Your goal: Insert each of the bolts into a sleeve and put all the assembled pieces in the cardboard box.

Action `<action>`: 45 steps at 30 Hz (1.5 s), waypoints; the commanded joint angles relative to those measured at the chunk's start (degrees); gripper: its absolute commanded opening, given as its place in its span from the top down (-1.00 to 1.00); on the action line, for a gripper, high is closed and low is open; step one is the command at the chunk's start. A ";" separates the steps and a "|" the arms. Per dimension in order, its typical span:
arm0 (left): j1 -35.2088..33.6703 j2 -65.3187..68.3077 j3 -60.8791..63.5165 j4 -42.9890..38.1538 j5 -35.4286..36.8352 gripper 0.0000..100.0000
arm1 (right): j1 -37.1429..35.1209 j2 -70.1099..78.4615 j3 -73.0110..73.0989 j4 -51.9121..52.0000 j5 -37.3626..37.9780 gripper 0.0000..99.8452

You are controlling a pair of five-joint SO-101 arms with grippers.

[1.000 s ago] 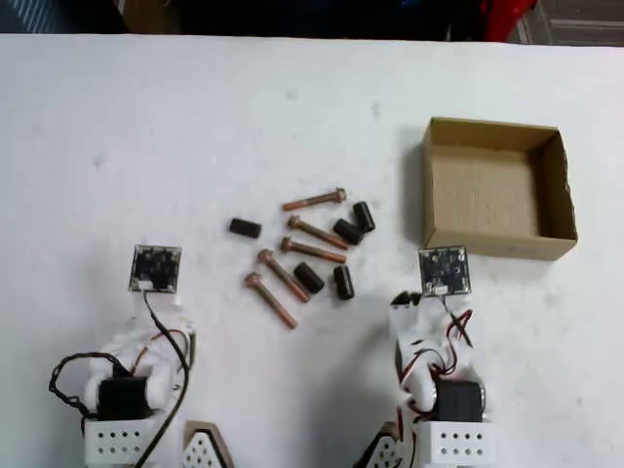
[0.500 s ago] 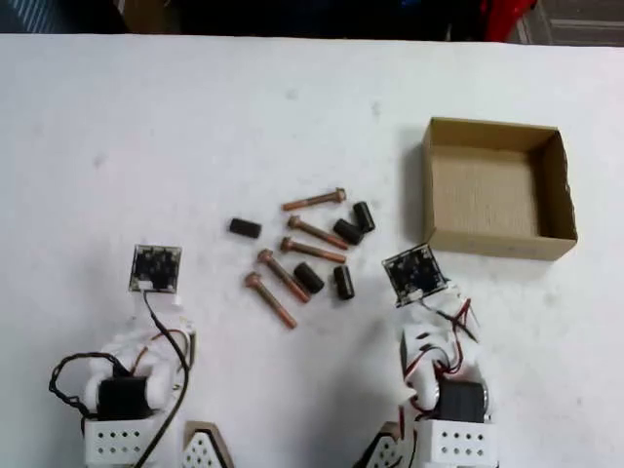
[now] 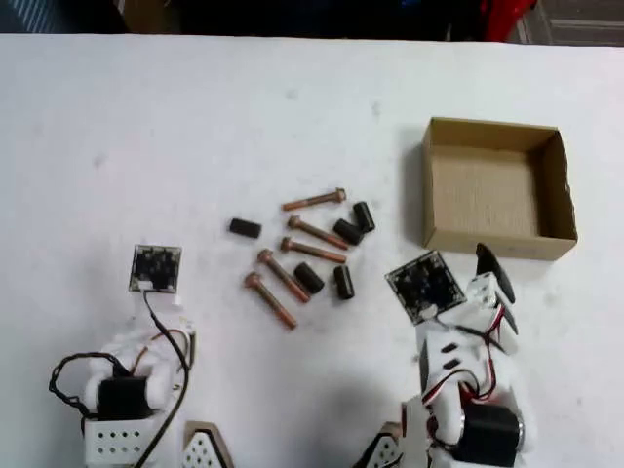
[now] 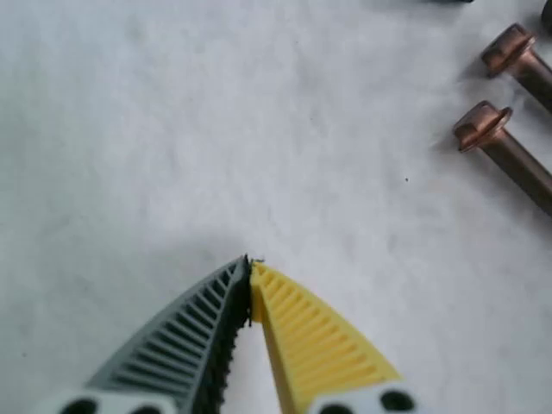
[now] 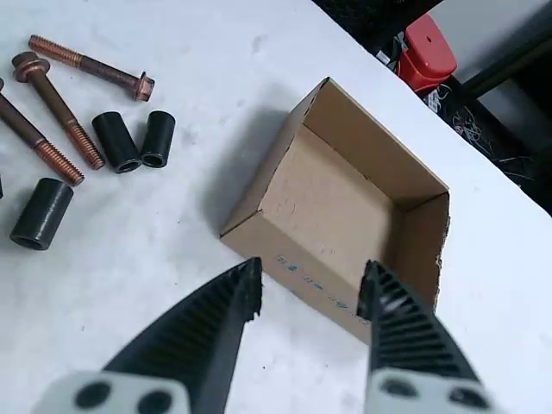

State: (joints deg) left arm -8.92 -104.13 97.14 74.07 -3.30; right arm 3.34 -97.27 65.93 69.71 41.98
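Note:
Several copper bolts (image 3: pixel 284 275) and short black sleeves (image 3: pixel 343 282) lie loose in a cluster at the table's middle, none assembled. The cardboard box (image 3: pixel 497 241) stands to their right with nothing in it. My right gripper (image 5: pixel 312 280) is open and holds nothing. It hangs just in front of the box (image 5: pixel 336 198), with bolts (image 5: pixel 52 99) and sleeves (image 5: pixel 116 141) off to one side. Its black finger (image 3: pixel 492 268) shows beside the box's front wall. My left gripper (image 4: pixel 250 263) is shut on nothing, low over bare table, two bolt heads (image 4: pixel 483 125) a short way off.
The left arm (image 3: pixel 136 370) sits at the front left and the right arm (image 3: pixel 463 380) at the front right. White table stretches wide to the left and behind the parts. Dark clutter and a red object (image 5: pixel 424 53) lie beyond the far edge.
The right arm has turned and swung right toward the box, and its black finger now shows by the box's front wall. The left arm, bolts and sleeves have not moved.

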 commanded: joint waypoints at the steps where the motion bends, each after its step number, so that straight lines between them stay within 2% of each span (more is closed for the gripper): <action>1: -0.13 -0.48 -0.18 -0.44 -0.26 0.95 | 0.40 10.68 -7.82 0.13 -3.08 0.65; 7: -0.13 -0.48 -0.18 -0.44 -0.26 0.95 | -0.22 32.57 -20.31 0.13 -9.85 0.65; 14: -0.13 -0.48 -0.18 -0.44 -0.26 0.95 | -9.19 54.73 -29.36 0.13 -15.47 0.65; 23: -0.13 -0.48 -0.18 -0.44 -0.26 0.95 | -14.64 78.90 -41.67 0.57 -20.57 0.65; 31: -0.13 -0.48 -0.18 -0.44 -0.26 0.95 | -16.31 94.99 -53.45 9.45 -25.76 0.65; 38: -0.13 -0.48 -0.18 -0.44 -0.26 0.95 | -19.47 103.78 -59.96 8.48 -25.41 0.65; 45: -0.13 -0.48 -0.18 -0.44 -0.26 0.95 | -18.33 111.08 -69.27 3.65 -24.26 0.65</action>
State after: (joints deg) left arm -8.92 -104.13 97.14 74.07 -3.30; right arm -15.30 12.35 1.58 75.52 16.66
